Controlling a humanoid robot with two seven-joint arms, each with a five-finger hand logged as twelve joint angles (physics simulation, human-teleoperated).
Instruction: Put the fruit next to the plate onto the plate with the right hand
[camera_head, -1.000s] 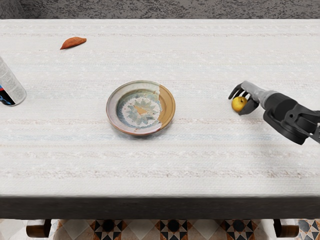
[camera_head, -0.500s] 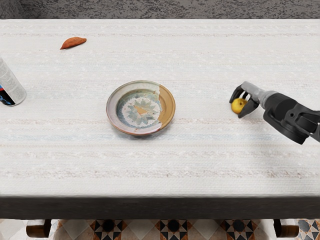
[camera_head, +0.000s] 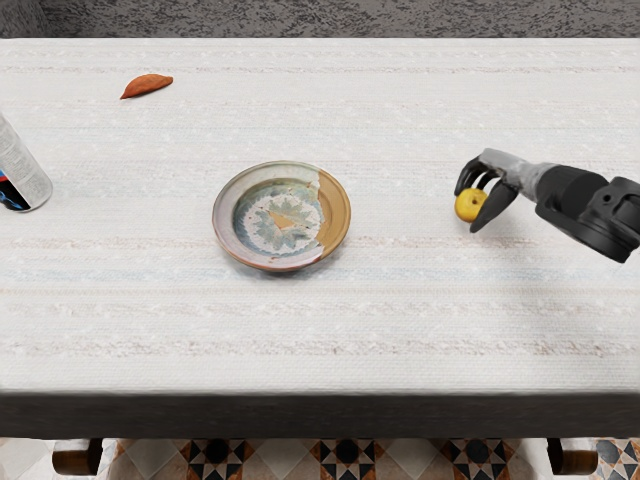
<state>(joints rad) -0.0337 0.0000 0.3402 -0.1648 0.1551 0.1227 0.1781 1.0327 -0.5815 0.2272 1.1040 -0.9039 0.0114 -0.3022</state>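
Fruit (camera_head: 468, 205), round, no clear long axis, clasped in right hand (camera_head: 489, 182).

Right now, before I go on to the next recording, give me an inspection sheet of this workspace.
Surface: pale, streaked table.
Job's things: yellow fruit right of the plate, well apart from it; plate holds nothing.
Clutter: orange-red piece at far left; can at the left edge, partly cut off.
Hands: right hand, fingers curled around the yellow fruit; left hand not in view.
Cables: nothing seen.
Surroundings: patterned floor tiles below the front edge; dark grey ground beyond the far edge.
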